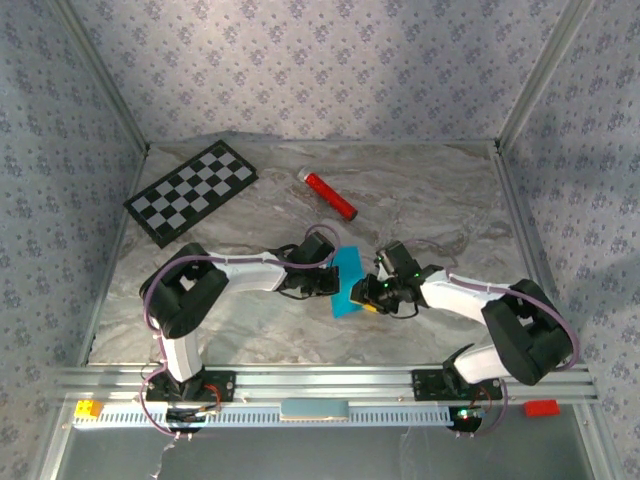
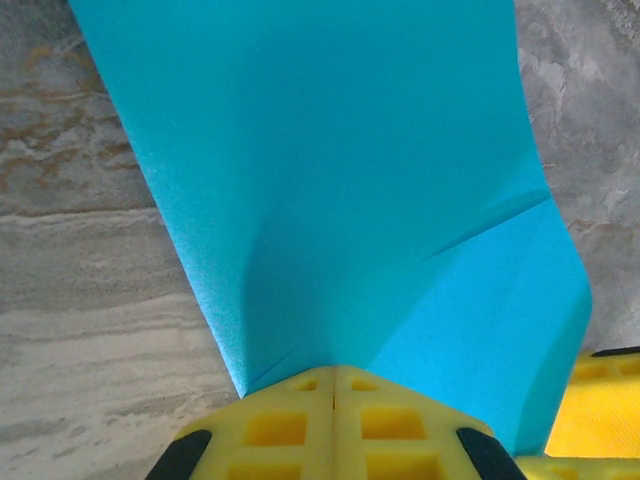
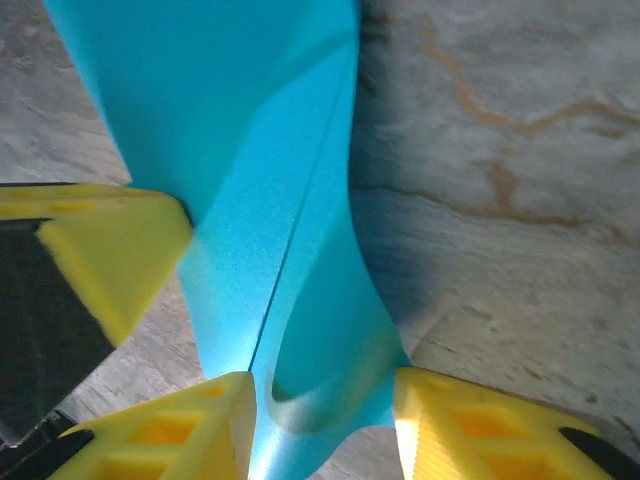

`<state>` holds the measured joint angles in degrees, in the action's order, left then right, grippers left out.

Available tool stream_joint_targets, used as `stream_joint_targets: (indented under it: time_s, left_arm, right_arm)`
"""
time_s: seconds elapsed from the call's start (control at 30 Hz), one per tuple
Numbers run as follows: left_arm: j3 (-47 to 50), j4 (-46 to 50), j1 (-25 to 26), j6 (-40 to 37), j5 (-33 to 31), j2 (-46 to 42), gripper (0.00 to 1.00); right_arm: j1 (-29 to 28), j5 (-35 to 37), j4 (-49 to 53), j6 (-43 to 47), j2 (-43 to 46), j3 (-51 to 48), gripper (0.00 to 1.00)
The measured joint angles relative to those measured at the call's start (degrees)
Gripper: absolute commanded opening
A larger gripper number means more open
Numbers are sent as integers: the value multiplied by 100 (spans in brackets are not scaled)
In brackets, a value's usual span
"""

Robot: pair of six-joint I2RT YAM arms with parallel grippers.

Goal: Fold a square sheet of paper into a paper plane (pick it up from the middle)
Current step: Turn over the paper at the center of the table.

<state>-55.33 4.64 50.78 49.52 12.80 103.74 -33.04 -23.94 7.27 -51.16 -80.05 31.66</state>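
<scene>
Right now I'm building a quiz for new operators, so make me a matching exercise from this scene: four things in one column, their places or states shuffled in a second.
Column one
1. checkerboard
2. red cylinder
3. left gripper
4. right gripper

Column two
A. fingers apart, the square sheet of paper between them
B. far left part of the table
C. fingers shut on the square sheet of paper
D. lying beyond the paper, right of the checkerboard

Pairs: 1-B, 2-D, 3-C, 4-A

Left gripper [image 2: 335, 375] pinches the near edge of the square sheet of paper [image 2: 340, 180], yellow pads pressed together. The sheet fans upward, creased at right, over the marbled table [image 2: 80, 270].
</scene>
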Motion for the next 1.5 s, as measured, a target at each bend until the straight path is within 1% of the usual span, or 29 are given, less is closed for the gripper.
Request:
stream_joint_targets:
  time_s: [0.2, 0.57, 0.7, 0.83, 1.07, 1.33, 1.5]
  left_arm:
    - [0, -2, 0, -2, 0, 0, 1]
    - [0, -9, 0, 0, 2, 0, 1]
    - [0, -9, 0, 0, 2, 0, 1]
    - [0, -9, 0, 0, 2, 0, 1]
    - [0, -11, 0, 2, 2, 0, 1]
    - [7, -17, 0, 7, 2, 0, 0]
    - [7, -20, 0, 46, 4, 0, 0]
  right_arm:
    - [74, -15, -376, -13, -85, 0, 46]
    - [509, -334, -1038, -11, -396, 31, 45]
    - [638, -514, -1233, -7, -603, 44, 42]
    - [754, -682, -1408, -7, -730, 44, 36]
    - [866, -914, -1687, 4, -962, 52, 34]
    - [1117, -1167, -1803, 133, -1032, 57, 32]
    - [1169, -1279, -1853, 153, -1132, 63, 31]
